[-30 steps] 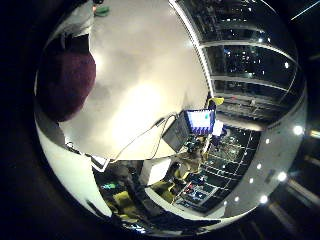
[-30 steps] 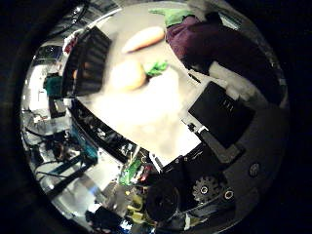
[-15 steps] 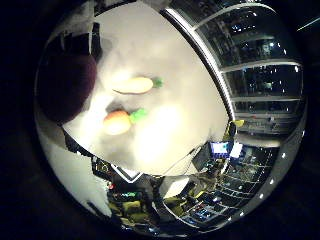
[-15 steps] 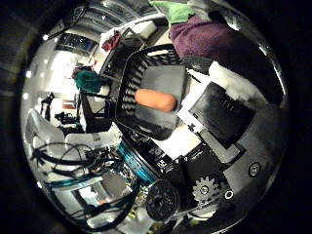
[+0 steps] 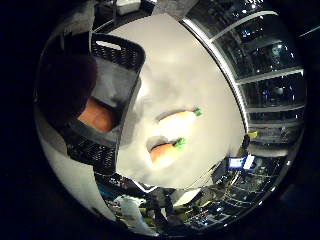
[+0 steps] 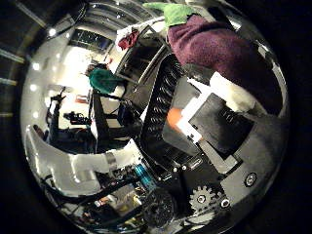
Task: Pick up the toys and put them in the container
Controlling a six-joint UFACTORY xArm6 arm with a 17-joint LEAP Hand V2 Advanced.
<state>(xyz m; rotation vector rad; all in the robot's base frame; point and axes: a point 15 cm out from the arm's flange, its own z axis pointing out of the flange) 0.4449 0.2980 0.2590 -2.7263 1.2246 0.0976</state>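
Note:
My hand is shut on a purple plush toy with a green leafy top; the toy lies close against the palm. It hangs over a black mesh container that stands on the white table. An orange toy lies inside the container. Two carrot toys lie on the table beside the container: a pale one and an orange one, both with green tops. The purple toy hides part of the container's inside.
The table's edge runs close behind the carrots, with a lit monitor and cluttered equipment beyond it. Dark windows line the far side of the table. Stands and gear fill the room past the container.
The camera has swung from the table's middle to over the container, which now fills more of both views. The purple toy stays in my hand. The carrots have not moved.

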